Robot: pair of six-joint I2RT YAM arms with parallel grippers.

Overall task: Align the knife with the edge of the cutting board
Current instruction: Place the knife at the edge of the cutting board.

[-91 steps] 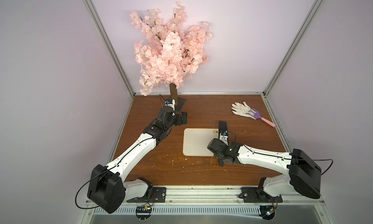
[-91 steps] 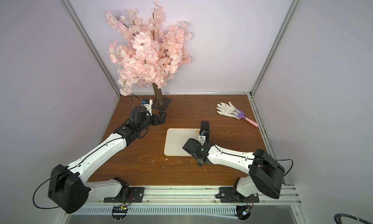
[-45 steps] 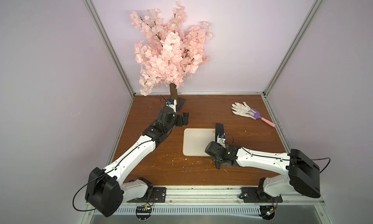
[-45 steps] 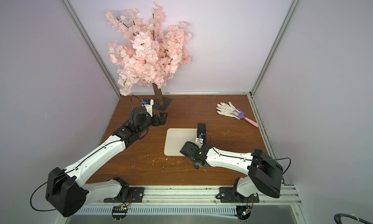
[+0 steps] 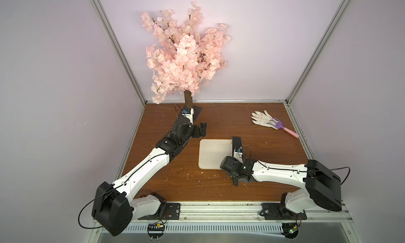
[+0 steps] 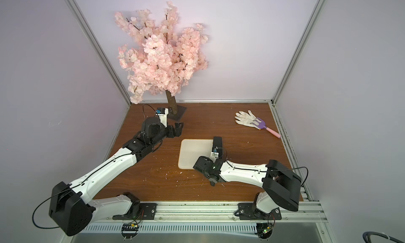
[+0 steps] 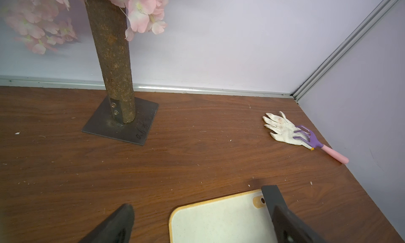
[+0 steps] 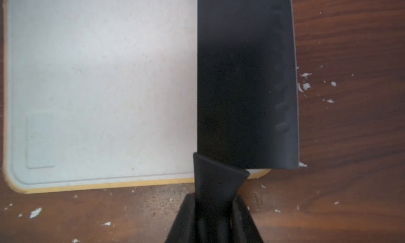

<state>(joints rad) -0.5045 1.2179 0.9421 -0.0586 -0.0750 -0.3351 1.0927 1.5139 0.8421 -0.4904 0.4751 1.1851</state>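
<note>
The cream cutting board [image 5: 211,154] [image 6: 192,153] [image 8: 98,88] lies flat mid-table. The black knife [image 5: 237,142] [image 6: 217,142] [image 8: 245,77] has its broad blade flat over the board's right-hand edge, parallel to it and overhanging the wood. My right gripper [image 8: 213,201] [image 5: 234,164] is shut on the knife's slim handle at the board's near edge. The handle's butt [image 5: 235,182] sticks out behind the wrist. My left gripper [image 5: 201,130] [image 6: 178,128] [image 7: 201,209] hovers open and empty beyond the board's far left corner. The board's ringed hole [image 7: 258,201] shows beside the blade tip.
A pink blossom tree [image 5: 184,55] stands on a dark square base [image 7: 122,121] at the back left, close to my left wrist. A white glove [image 5: 262,119] and a purple-and-pink rake [image 5: 282,129] lie at the back right. Crumbs dot the wooden table [image 5: 263,147].
My right arm has carried the knife slightly left, so the blade now overlaps the board's right edge. The left arm has reached a little farther out, still open.
</note>
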